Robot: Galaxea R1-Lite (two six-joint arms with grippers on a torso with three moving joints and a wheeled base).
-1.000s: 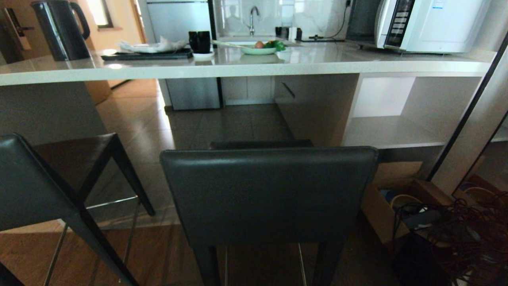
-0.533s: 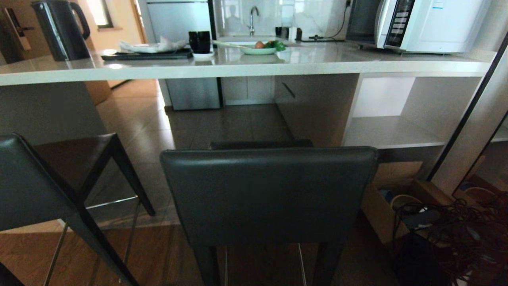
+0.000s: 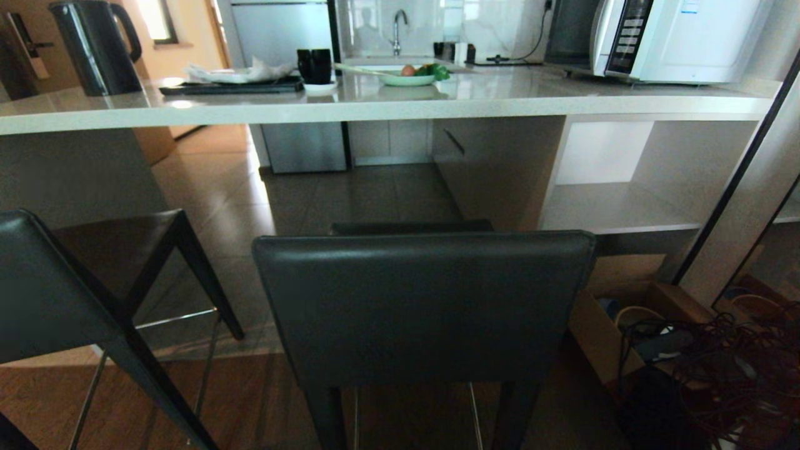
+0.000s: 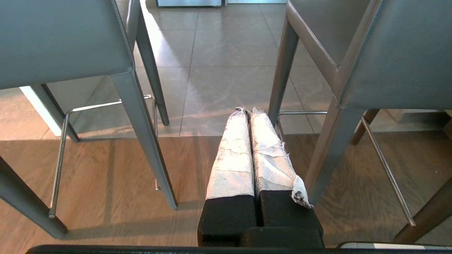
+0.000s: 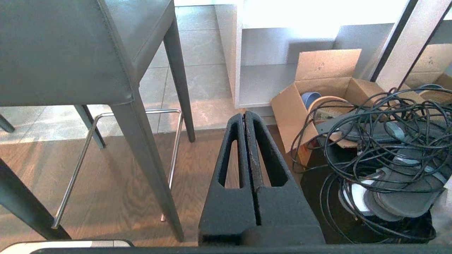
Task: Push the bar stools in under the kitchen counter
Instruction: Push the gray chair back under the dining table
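Two bar stools stand pulled out in front of the kitchen counter [image 3: 350, 106]. One stool [image 3: 425, 306] faces me dead centre, its dark-grey backrest filling the lower middle of the head view. The other stool [image 3: 75, 281] stands at the left, turned at an angle. Neither arm shows in the head view. My left gripper [image 4: 247, 111], wrapped in white tape, hangs shut and empty low between the two stools [image 4: 60, 38] [image 4: 388, 60]. My right gripper [image 5: 245, 114], bare black, is shut and empty to the right of the centre stool [image 5: 67, 53], clear of its legs.
On the counter stand a kettle [image 3: 94, 47], a dark tray [image 3: 231, 86], a black cup [image 3: 314, 65], a plate of food [image 3: 409, 76] and a microwave [image 3: 675, 37]. White shelves [image 3: 619, 206] sit under its right end. A cardboard box [image 3: 619, 312] and tangled cables [image 5: 385, 141] crowd the floor at right.
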